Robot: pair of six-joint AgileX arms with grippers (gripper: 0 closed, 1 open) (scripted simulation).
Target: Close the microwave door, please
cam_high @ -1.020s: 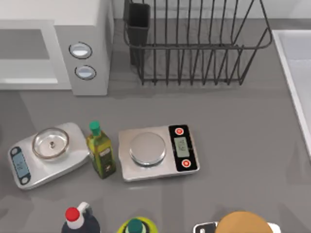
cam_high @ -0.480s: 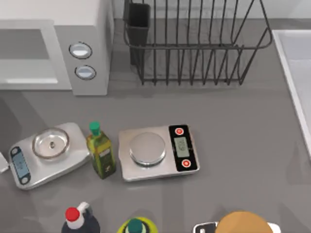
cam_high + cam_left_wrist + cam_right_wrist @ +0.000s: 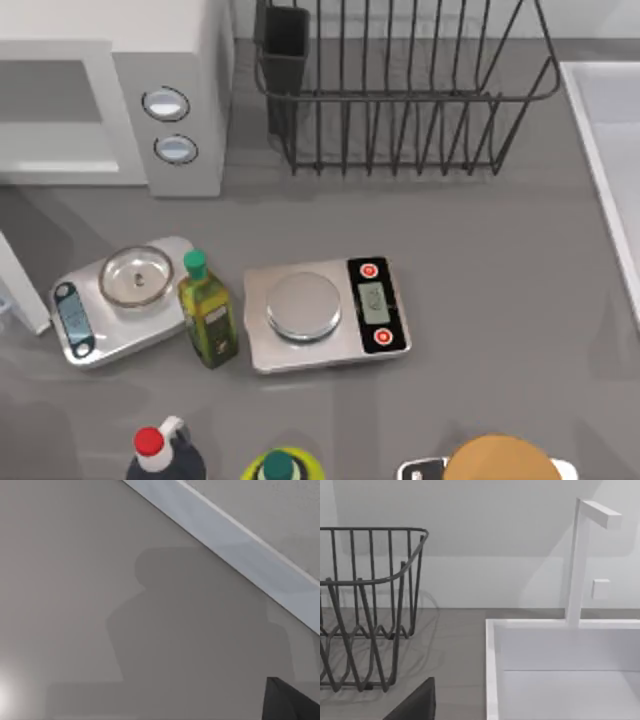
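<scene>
The white microwave (image 3: 170, 100) stands at the back left, its grey knob panel facing forward and its cavity (image 3: 50, 110) open. The microwave door (image 3: 22, 285) shows as a slanted white panel edge at the table's left edge, in front of the cavity. It stands against the left end of a small silver scale (image 3: 120, 300). In the left wrist view a flat grey panel (image 3: 125, 605) with a pale band lies close ahead, and a dark part of my left gripper (image 3: 290, 702) sits at the corner. A dark part of my right gripper (image 3: 415, 705) shows in the right wrist view.
A green-capped oil bottle (image 3: 207, 320) and a second scale (image 3: 325, 313) sit mid-table. A black wire dish rack (image 3: 400, 90) stands at the back, a white sink (image 3: 610, 150) at the right. Bottles (image 3: 160, 455) and a tan round object (image 3: 500, 462) line the front edge.
The door's white edge has swung in from the left. The left scale with its bowl has slid right and slightly back, without turning. Everything else has stayed put.
</scene>
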